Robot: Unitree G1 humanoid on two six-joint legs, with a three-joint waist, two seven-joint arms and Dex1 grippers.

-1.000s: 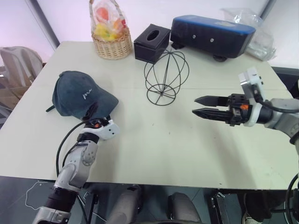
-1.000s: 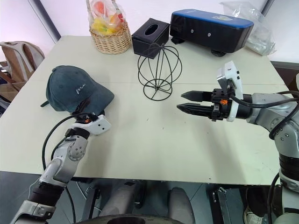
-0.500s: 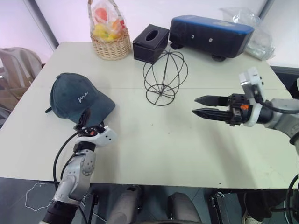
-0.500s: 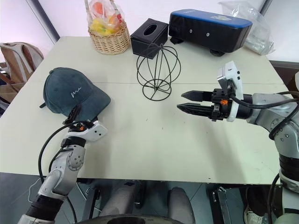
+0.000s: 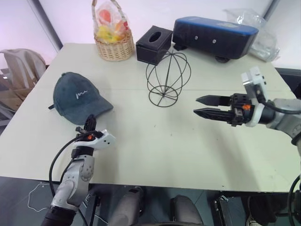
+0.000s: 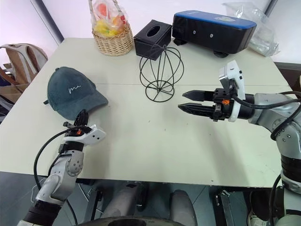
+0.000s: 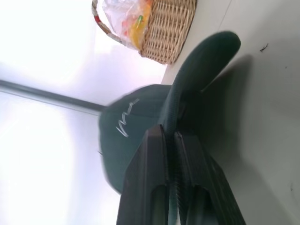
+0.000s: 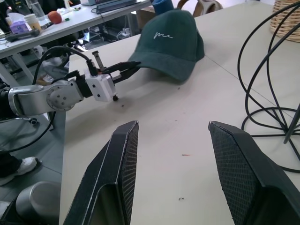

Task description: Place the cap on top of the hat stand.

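Observation:
The dark teal cap (image 5: 77,96) lies on the white table (image 5: 155,141) at the left, white embroidery facing up. My left gripper (image 5: 90,121) sits at the near edge of its brim and is shut on that edge; in the left wrist view the brim (image 7: 201,65) runs out from between the two closed fingers (image 7: 154,154). The black wire hat stand (image 5: 167,77) stands bare at the middle of the table. My right gripper (image 5: 201,106) hovers open to the right of the stand, pointing left, holding nothing.
Along the far edge stand a wicker basket (image 5: 112,37) of wrapped fruit, a black tissue box (image 5: 153,43) just behind the stand, and a blue-black device (image 5: 214,35). A clear plastic bag (image 5: 256,26) lies at the far right corner. A chair (image 5: 19,61) is beyond the left edge.
My left gripper has closed on the cap's brim and drawn back a little toward the near edge. The right gripper has not moved.

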